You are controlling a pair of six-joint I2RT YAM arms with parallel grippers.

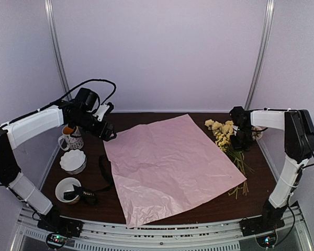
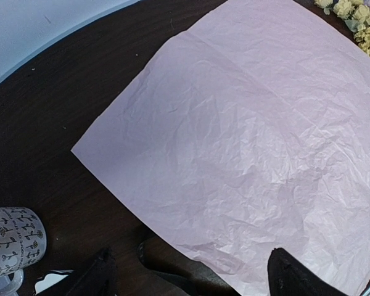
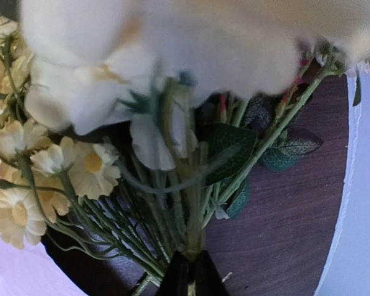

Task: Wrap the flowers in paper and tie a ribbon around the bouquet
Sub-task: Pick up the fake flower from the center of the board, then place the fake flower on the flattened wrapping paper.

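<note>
The lilac paper [image 1: 172, 162] lies flat and crinkled in the middle of the dark table, also filling the left wrist view [image 2: 253, 135]. The flowers [image 1: 222, 130] lie off its far right corner, stems [image 1: 242, 163] pointing toward the front. My right gripper [image 1: 240, 141] is down on them. In the right wrist view its jaws [image 3: 191, 277] are shut on the green stems just below the cream and yellow blooms [image 3: 80, 166]. My left gripper [image 1: 109, 133] hovers open above the paper's left corner, fingers [image 2: 102, 271] wide apart. The black ribbon [image 1: 102, 172] lies left of the paper, trailing into a bowl.
At the left stand a patterned mug [image 1: 70, 138], a scalloped white bowl [image 1: 73, 161] and a plain white bowl [image 1: 68, 189] holding one end of the ribbon. The mug [image 2: 12, 240] also shows in the left wrist view. White walls close in the back and sides.
</note>
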